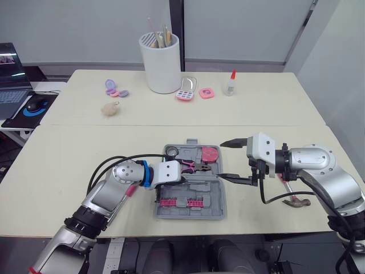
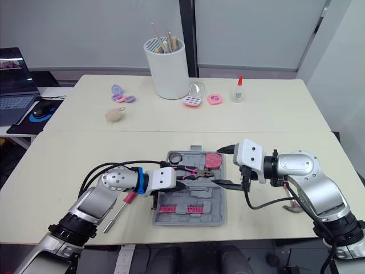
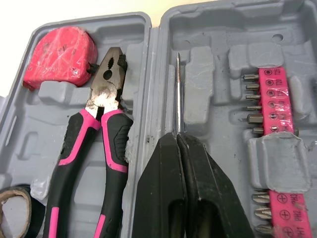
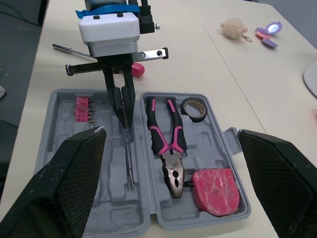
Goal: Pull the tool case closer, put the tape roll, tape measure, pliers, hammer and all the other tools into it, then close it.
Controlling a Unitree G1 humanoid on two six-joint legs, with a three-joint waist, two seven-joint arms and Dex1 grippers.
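Observation:
The grey tool case [image 1: 219,210] lies open at the table's front centre. In it are a tape roll [image 1: 171,152], pink-handled pliers [image 3: 99,144], a pink tape measure [image 1: 209,154] and a pink strip of bits [image 1: 182,201]. My left gripper [image 3: 177,136] is shut on a thin metal shaft [image 3: 178,94], low over the case beside the pliers. My right gripper [image 1: 230,160] stands wide open at the case's right edge, holding nothing. A hammer [image 1: 297,201] lies on the table under my right forearm. A pink-handled screwdriver [image 2: 120,208] lies under my left arm.
At the back of the table stand a white cup of brushes [image 1: 161,63], a glue bottle [image 1: 230,84], pink compacts [image 1: 186,92], purple trinkets [image 1: 114,88] and a small plush [image 1: 109,108]. A laptop [image 1: 11,85] and mouse sit on a side desk at far left.

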